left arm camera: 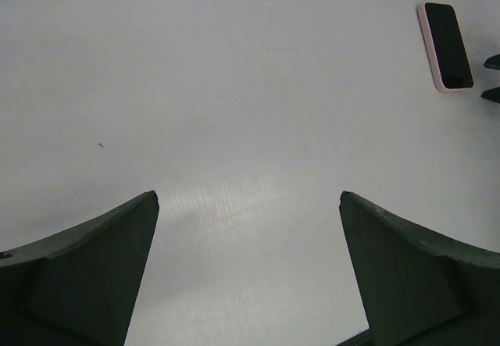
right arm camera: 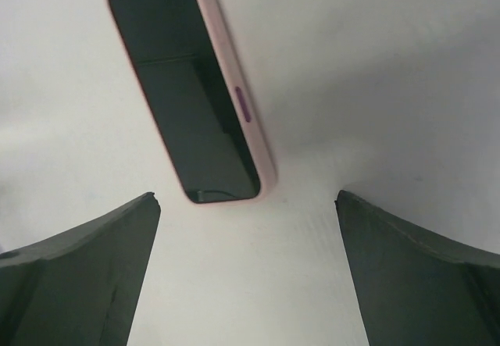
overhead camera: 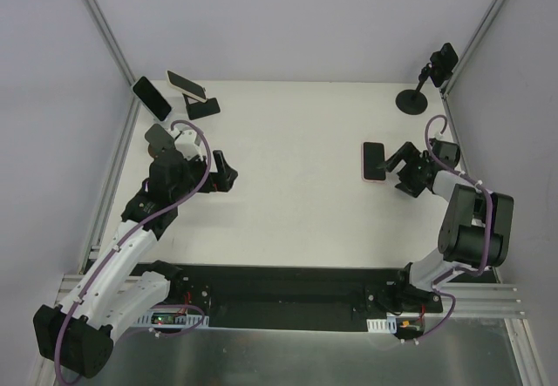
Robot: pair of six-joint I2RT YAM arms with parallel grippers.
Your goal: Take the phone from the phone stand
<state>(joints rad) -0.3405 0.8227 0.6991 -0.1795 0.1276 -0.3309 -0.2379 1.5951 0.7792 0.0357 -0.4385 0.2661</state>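
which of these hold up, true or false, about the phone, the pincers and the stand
1. The pink-cased phone lies flat on the table. True.
2. The right pincer is shut on the phone. False: its jaws are open and the phone lies free just ahead of them.
3. The left pincer holds a second phone. False: it is open and empty over bare table.
4. A round-based stand sits near the far right corner. True.
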